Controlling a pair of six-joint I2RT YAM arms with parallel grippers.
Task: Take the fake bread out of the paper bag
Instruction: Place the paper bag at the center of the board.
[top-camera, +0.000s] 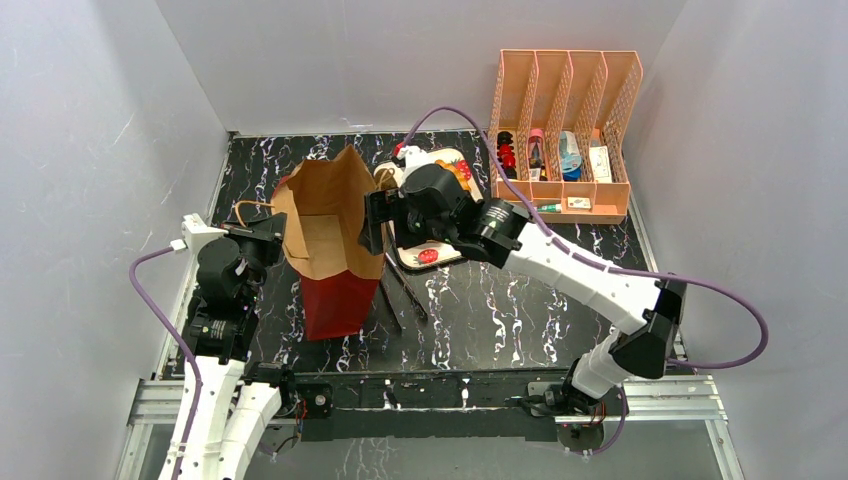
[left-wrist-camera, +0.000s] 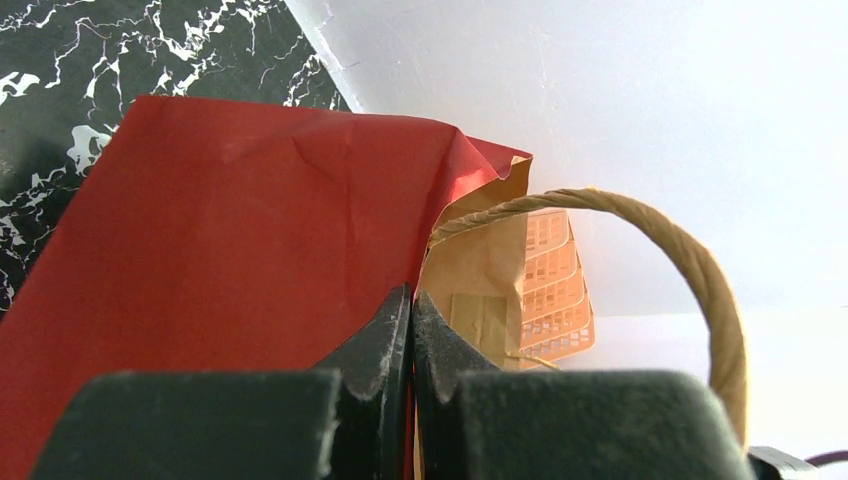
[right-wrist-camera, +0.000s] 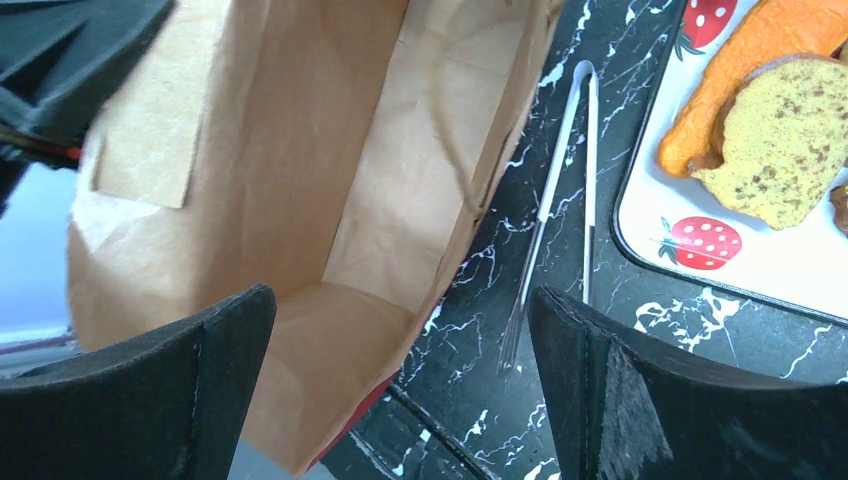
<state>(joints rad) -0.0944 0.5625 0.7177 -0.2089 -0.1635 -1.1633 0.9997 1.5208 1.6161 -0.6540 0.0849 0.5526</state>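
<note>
Fake bread (right-wrist-camera: 745, 90) lies outside the paper bag (top-camera: 325, 235), on a strawberry-print tray (right-wrist-camera: 760, 265); right wrist view shows a long orange piece w/ a tan speckled slice (right-wrist-camera: 790, 140) touching it at 5 o'clock; further orange pieces show on the tray in top view, partly hidden by the R arm; exact count cannot be told. Tray sits at 2 o'clock from the bag, just beside it. Bag stands at centre-left of the table (top-camera: 500, 310), mouth open, brown kraft inside, red outside; right wrist view looks into the mouth down to the folded brown paper floor. L gripper (left-wrist-camera: 412, 325) is at the bag's 9 o'clock rim; fingers pressed together, pinching the paper wall at the brown/red edge; a twine handle (left-wrist-camera: 700, 280) arcs over just beside it at 3 o'clock in left wrist view. R gripper (right-wrist-camera: 400, 300) hangs at the bag's 3 o'clock rim, fingers spread wide, holding nothing; one finger over the bag mouth, the other over the table. Metal tongs (right-wrist-camera: 565, 190) lie flat on the table between bag and tray, approx. 4 o'clock from the bag. A peach slotted organizer (top-camera: 565, 100) stands at 1 o'clock, at the far edge, w/ small items in its slots.
</note>
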